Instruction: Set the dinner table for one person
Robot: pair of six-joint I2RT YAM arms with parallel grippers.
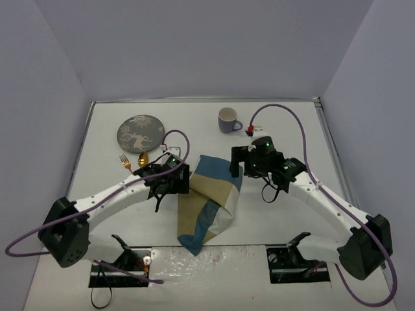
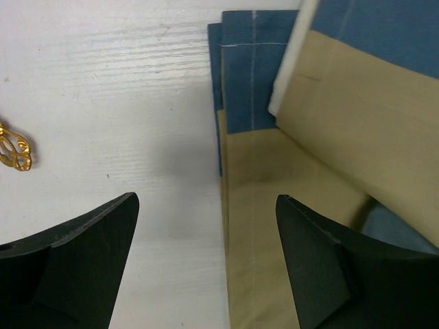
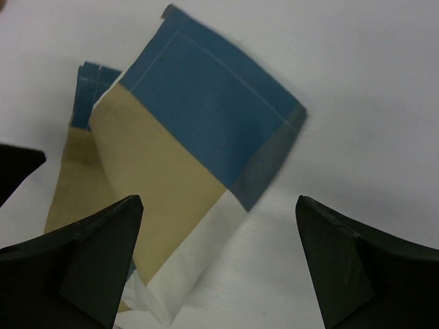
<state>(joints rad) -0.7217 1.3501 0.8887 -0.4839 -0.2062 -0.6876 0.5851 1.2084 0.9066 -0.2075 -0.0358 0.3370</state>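
Dinner table [image 1: 188, 115] bears plate [image 1: 140, 133], mug [image 1: 227, 120] seen only from above; left gripper [image 2: 207, 197], right gripper [image 3: 219, 199] gape empty.

Top camera overlooks the dinner table [image 1: 194, 116] from its near edge; both wrist cameras sit close above the placemat [image 2: 267, 219].

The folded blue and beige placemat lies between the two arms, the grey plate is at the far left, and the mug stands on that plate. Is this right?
Not quite: the mug stands on the bare table, apart from the plate and to its right. The top view shows this. The rest holds.
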